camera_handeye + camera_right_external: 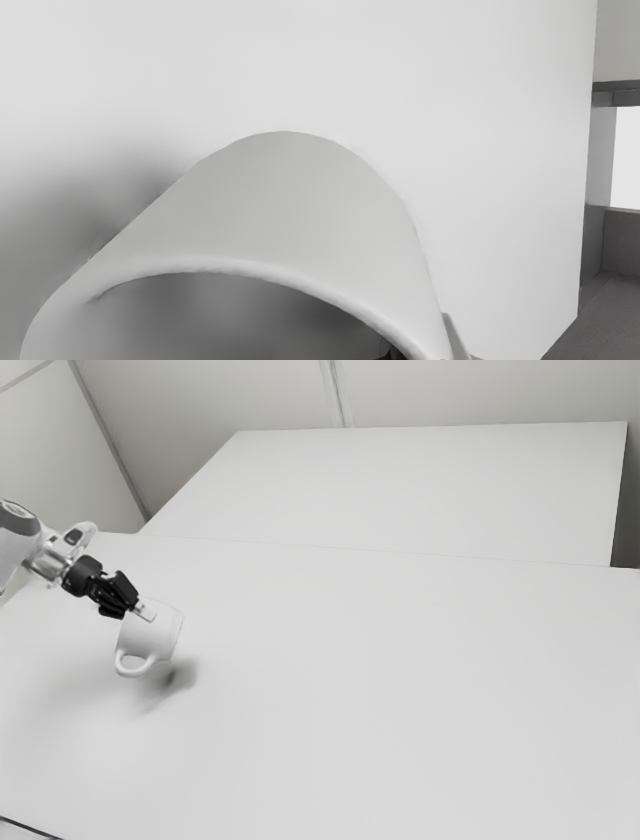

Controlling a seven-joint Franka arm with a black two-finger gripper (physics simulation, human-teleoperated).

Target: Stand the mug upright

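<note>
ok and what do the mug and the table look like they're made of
The mug looks like ceramic with a satin finish: plain white, smooth, with a thick rounded rim; it could be plastic. The table seems to be matt laminate or painted board, as it is flat and white without grain or sharp reflections, though the look can't settle which.

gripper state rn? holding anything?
Gripper: closed on the wall of the mug, one finger inside and one outside, holding it tilted above the table.
</note>
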